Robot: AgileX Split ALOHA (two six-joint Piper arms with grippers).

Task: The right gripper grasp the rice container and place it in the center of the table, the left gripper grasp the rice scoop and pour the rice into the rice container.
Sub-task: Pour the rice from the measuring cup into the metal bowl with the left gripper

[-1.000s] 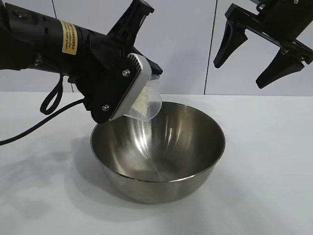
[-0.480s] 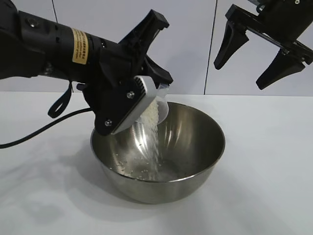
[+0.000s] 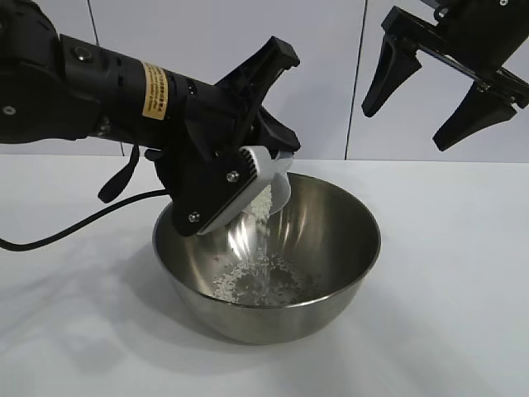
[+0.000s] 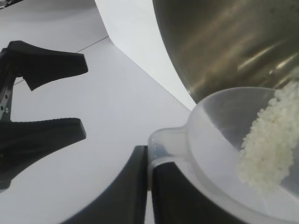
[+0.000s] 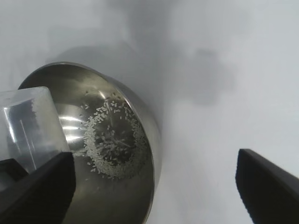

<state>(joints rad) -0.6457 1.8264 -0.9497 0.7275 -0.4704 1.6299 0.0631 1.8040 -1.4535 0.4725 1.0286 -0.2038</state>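
The pouring step is in hand: the rice container (image 3: 269, 256) already stands on the white counter (image 3: 446, 273) near its middle, so the right arm's share of the task looks done, and the right gripper (image 3: 442, 91) hangs high above and to the right of the bowl, well apart from it, its jaws spread wide and holding nothing. The left gripper (image 3: 248, 178) reaches in from the left over the bowl's near-left rim, its jaws pressed tight on the handle tab of the rice scoop (image 3: 273, 178), which is tipped steeply with its mouth down into the bowl. A thin stream of rice (image 3: 263, 227) falls from the cup's lip, and a loose ring of grains lies on the steel bottom. The left wrist view shows a clump of grains inside the cup (image 4: 233, 140), sliding toward its lip, so the pour is probably not finished. The next move likely calls for a little more tilt, with the lip kept inside the rim so no grains land on the counter, and then for righting the cup and lifting it clear without knocking the bowl.
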